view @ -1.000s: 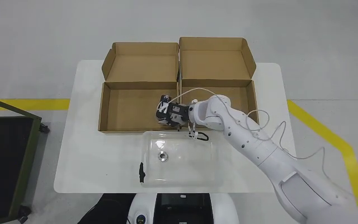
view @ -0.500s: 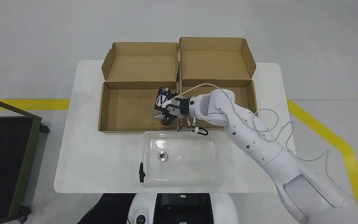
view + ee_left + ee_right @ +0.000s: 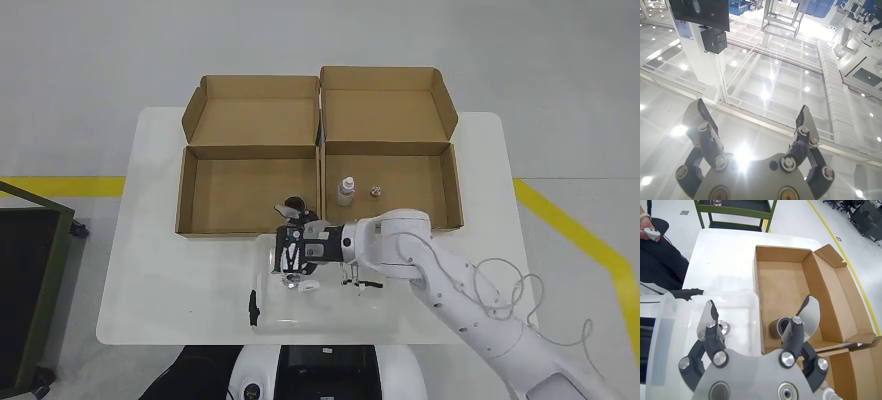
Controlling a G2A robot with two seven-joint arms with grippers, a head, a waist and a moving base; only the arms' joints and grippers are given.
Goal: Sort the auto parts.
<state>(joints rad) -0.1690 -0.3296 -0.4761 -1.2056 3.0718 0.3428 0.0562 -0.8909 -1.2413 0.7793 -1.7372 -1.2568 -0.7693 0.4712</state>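
Observation:
My right gripper (image 3: 287, 255) (image 3: 761, 308) stands open and empty above the left part of the clear plastic tray (image 3: 350, 302) (image 3: 742, 313). A small round silver part (image 3: 291, 281) (image 3: 724, 328) lies in the tray just under one finger. A dark hollow cylinder (image 3: 292, 208) (image 3: 776, 330) lies in the near right corner of the left cardboard box (image 3: 230, 190) (image 3: 791, 285), beside the other finger. My left gripper (image 3: 753, 113) is open, holds nothing and points up at the ceiling.
The right cardboard box (image 3: 420, 190) holds a small white bottle (image 3: 345, 189) and a tiny reddish part (image 3: 375, 188). A black jagged part (image 3: 253, 308) (image 3: 686, 293) lies at the tray's left end. Both box lids stand open at the far side.
My right gripper has drawn back from over the left box to above the clear tray. The dark cylinder now lies alone in the box corner.

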